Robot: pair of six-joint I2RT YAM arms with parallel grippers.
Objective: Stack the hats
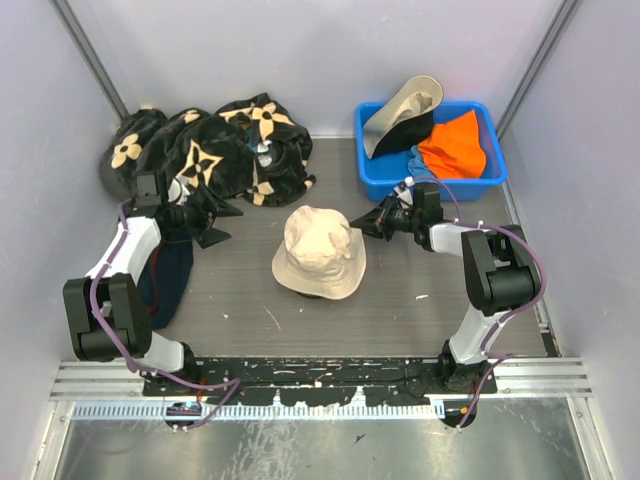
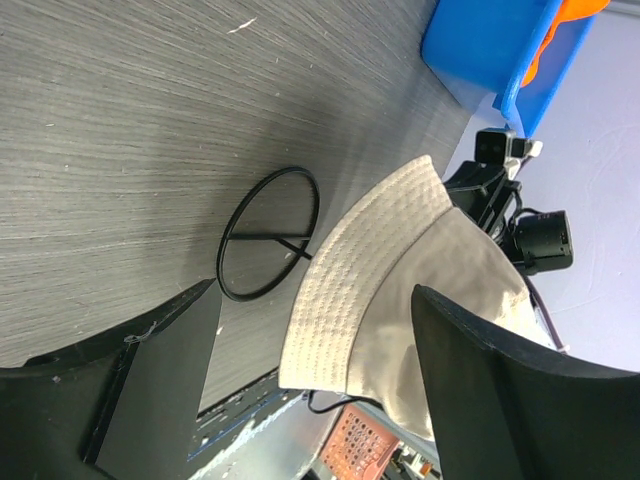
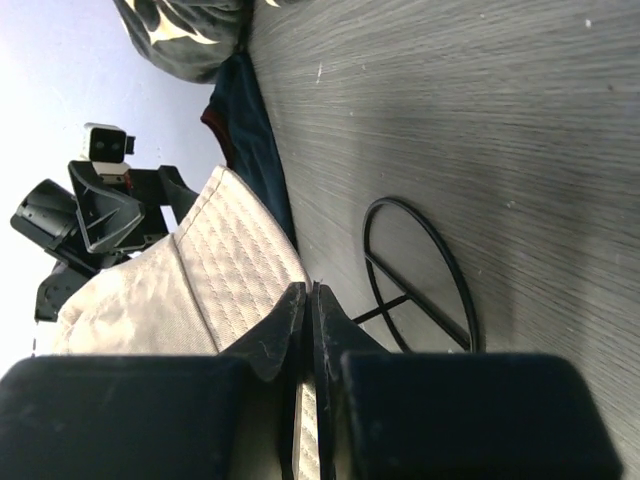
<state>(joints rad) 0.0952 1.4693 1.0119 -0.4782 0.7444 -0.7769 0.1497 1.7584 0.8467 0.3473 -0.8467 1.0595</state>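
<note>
A beige hat sits mid-table on a black wire stand, and shows in the left wrist view and the right wrist view. My right gripper is shut, its tips on the brim's right edge. My left gripper is open and empty, a hand's width left of the hat. An orange hat, a black hat with a cream inside and a bit of light blue fabric lie in the blue bin.
A large black cloth with tan flower motifs is heaped at the back left. A dark navy garment lies by the left arm. The bin stands at the back right. Grey walls close in the table.
</note>
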